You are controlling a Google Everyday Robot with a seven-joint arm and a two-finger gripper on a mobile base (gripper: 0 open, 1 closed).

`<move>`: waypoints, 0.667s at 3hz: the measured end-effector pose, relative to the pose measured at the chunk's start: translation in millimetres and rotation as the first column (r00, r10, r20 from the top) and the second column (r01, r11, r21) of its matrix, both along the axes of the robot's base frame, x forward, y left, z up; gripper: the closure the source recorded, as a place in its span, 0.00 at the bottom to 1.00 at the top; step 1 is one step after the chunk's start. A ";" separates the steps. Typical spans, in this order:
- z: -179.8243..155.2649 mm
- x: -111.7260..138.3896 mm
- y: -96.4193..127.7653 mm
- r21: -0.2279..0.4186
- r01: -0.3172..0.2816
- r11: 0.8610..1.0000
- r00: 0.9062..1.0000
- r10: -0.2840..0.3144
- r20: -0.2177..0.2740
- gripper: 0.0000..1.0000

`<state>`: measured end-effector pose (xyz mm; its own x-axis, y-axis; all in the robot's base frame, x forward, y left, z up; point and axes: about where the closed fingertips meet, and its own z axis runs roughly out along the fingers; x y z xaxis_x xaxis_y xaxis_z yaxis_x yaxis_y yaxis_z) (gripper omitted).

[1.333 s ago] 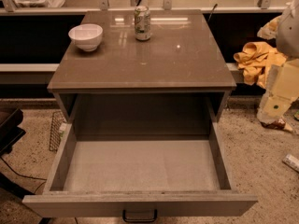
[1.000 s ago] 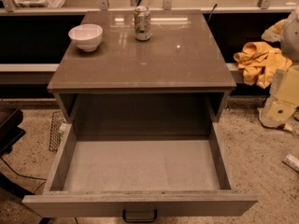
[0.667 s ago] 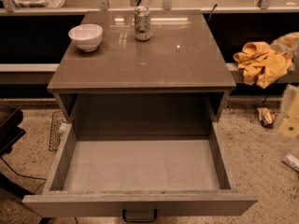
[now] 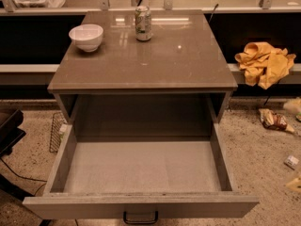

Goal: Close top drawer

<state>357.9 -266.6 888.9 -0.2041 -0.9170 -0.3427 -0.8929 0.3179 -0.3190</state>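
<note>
The top drawer [image 4: 141, 166] of the grey-brown cabinet is pulled far out toward the camera. Its pale grey inner floor is bare. Its flat front panel [image 4: 141, 206] lies along the bottom edge of the view, with the small black loop handle [image 4: 140, 217] at its middle, partly cut off. The two lower drawer fronts are hidden under it. My arm is almost out of view. Only a pale blurred bit of it shows at the right edge, and I cannot tell whether it is part of the gripper.
On the cabinet top [image 4: 188, 65] stand a white bowl [image 4: 86, 36] at the back left and a drink can [image 4: 143, 23] at the back middle. A yellow cloth [image 4: 264, 63] hangs on the ledge to the right. Wrappers [image 4: 273, 120] lie on the speckled floor. A dark object [image 4: 9, 131] sits at the left.
The pale arm at the right edge has moved down and right, almost out of the view. The drawer, bowl and can have not moved.
</note>
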 end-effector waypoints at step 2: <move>-107.4 -58.7 4.7 0.084 0.028 0.996 0.999 -0.025 -0.032 0.62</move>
